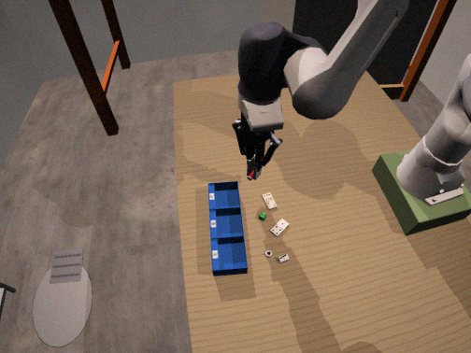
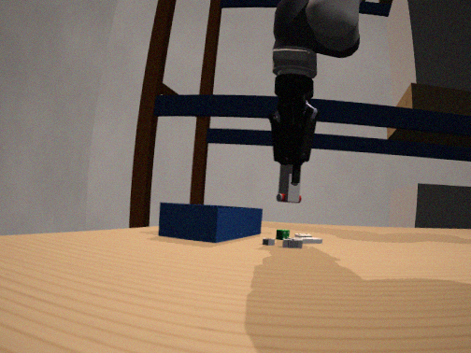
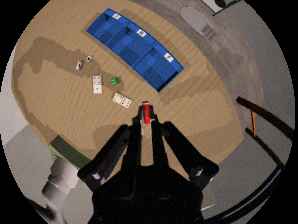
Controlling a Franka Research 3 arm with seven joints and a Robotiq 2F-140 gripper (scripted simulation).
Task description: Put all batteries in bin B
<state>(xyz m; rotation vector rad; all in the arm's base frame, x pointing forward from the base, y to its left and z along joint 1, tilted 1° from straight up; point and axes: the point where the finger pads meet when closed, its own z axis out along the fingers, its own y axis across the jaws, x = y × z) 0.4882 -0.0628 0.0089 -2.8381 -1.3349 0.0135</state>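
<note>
My gripper (image 1: 252, 173) (image 2: 290, 192) (image 3: 146, 111) is shut on a small red battery and holds it high above the table. It hangs by the far end of the blue row of three bins (image 1: 230, 270) (image 2: 206, 223) (image 3: 100, 26), a little to the right of it. Each bin has a small white label on its left wall; I cannot read the letters.
To the right of the bins lie two white flat tiles (image 1: 269, 201) (image 1: 279, 227), a green cube (image 1: 263, 216) (image 2: 282, 233) (image 3: 115, 82), a small grey nut (image 1: 268, 253) (image 2: 268, 241) and a small grey piece (image 1: 283, 258) (image 2: 292, 243). The arm's green base (image 1: 411, 210) stands at the right.
</note>
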